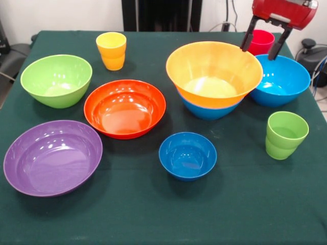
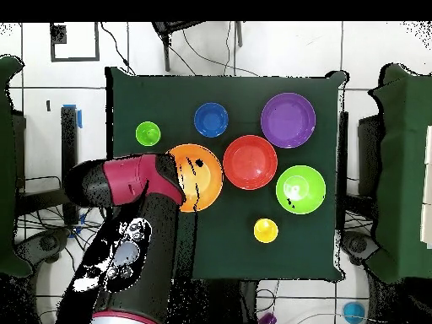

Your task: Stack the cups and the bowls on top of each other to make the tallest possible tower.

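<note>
My gripper [image 1: 259,53] is open at the far right, its two black fingers [image 1: 248,37] spread high above the table, nearer the camera than the red-pink cup [image 1: 262,41]; they do not touch it. A large yellow-orange bowl [image 1: 214,69] sits nested in a blue bowl [image 1: 208,109], a two-bowl tower. A second blue bowl [image 1: 283,79] stands to its right. The small blue bowl [image 1: 187,154], light green cup [image 1: 285,134], yellow cup [image 1: 111,50], lime green bowl [image 1: 56,79], orange-red bowl [image 1: 125,107] and purple bowl [image 1: 52,155] stand apart. In the overhead view the arm [image 2: 135,181] hides the gripper and the red-pink cup.
Everything stands on a dark green tablecloth [image 1: 153,204]. In the overhead view the yellow-orange bowl [image 2: 201,173] is half under the arm. Cables and black equipment [image 1: 311,51] lie beyond the table's right far corner.
</note>
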Controlling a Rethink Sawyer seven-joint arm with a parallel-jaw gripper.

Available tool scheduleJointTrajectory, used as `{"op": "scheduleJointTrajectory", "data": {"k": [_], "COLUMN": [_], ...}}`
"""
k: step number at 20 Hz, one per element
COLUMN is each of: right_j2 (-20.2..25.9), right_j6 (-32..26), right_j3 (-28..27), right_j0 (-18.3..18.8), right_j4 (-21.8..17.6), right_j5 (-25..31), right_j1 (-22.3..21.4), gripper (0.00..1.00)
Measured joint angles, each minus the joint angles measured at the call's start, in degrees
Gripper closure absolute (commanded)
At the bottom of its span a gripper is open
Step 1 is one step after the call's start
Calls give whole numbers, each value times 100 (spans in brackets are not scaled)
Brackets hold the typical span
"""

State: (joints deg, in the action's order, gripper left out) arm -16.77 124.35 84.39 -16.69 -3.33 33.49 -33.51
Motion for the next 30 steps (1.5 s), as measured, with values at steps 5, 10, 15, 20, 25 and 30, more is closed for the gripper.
{"op": "scheduleJointTrajectory", "data": {"k": [5,10,15,20,25,30], "right_j2": [-35,-97,-129,-129,-148,-149], "right_j6": [0,0,0,0,0,0], "right_j3": [1,0,0,-31,-302,-840], "right_j0": [-62,-269,-547,-615,-607,-533], "right_j4": [45,246,518,677,713,711], "right_j5": [1,1,84,343,891,1253], "right_j1": [-21,-33,-36,-44,-32,109], "gripper": [0,0,0,0,0,0]}}
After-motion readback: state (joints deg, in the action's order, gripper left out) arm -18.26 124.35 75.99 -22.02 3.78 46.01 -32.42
